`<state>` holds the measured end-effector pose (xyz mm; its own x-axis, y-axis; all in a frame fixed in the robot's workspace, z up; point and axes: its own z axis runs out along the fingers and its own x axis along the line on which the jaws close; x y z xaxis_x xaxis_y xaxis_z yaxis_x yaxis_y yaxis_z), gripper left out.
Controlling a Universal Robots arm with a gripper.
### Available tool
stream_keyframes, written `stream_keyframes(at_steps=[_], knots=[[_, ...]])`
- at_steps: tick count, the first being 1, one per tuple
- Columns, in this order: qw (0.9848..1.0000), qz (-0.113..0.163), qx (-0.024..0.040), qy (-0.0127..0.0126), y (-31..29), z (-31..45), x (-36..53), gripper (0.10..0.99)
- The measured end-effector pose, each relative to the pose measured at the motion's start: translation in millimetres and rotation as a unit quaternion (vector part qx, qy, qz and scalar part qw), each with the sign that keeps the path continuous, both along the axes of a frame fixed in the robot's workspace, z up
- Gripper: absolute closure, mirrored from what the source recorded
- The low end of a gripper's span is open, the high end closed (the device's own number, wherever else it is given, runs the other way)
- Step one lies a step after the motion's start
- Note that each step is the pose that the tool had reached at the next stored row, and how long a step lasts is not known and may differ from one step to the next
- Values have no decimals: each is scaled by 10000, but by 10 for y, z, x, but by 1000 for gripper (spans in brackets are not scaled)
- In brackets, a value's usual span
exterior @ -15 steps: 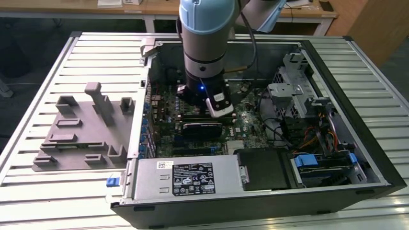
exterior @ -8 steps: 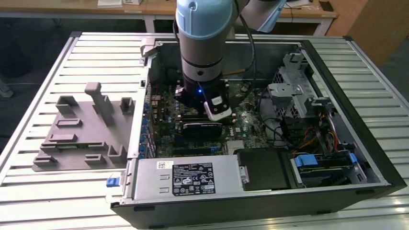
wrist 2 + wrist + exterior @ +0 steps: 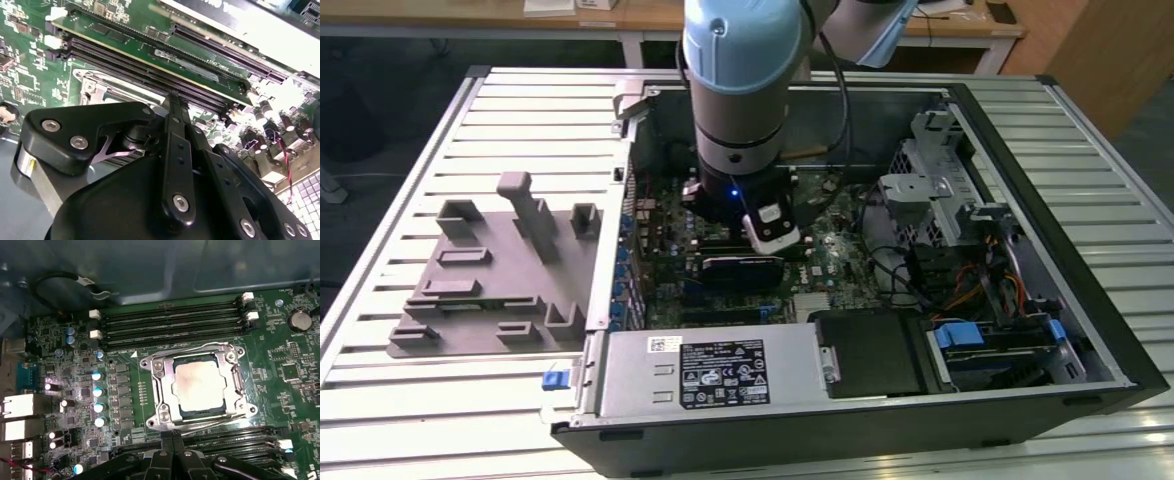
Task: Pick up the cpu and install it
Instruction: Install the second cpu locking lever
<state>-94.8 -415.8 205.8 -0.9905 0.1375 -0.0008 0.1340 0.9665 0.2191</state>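
Note:
In the first wrist view the cpu (image 3: pixel 200 385), a square chip with a pale shiny metal top, lies flat inside the black socket with its silver metal frame (image 3: pixel 159 390) on the green motherboard. My gripper (image 3: pixel 172 441) stands just beside the socket's edge, its two thin black fingers pressed together with nothing between them. In the second wrist view the gripper (image 3: pixel 173 100) points down at a corner of the same socket frame (image 3: pixel 95 85). In the exterior view the arm (image 3: pixel 740 100) reaches straight down into the open computer case.
Memory slots (image 3: pixel 170 322) run along both sides of the socket. A black card (image 3: pixel 740 270), a power supply (image 3: pixel 707 370) and a drive cage (image 3: pixel 934 190) crowd the case. A grey fixture tray (image 3: pixel 494 270) sits on the table at the exterior view's left.

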Motion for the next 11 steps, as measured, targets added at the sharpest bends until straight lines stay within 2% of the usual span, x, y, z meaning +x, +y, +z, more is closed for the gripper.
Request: stream_keyframes(at_steps=[3,9,11], knots=[[10000,13,34,0,-7,-18,-31,980],[9998,45,193,0,-10,-72,-71,980],[9997,51,226,-1,-10,-84,-75,980]])
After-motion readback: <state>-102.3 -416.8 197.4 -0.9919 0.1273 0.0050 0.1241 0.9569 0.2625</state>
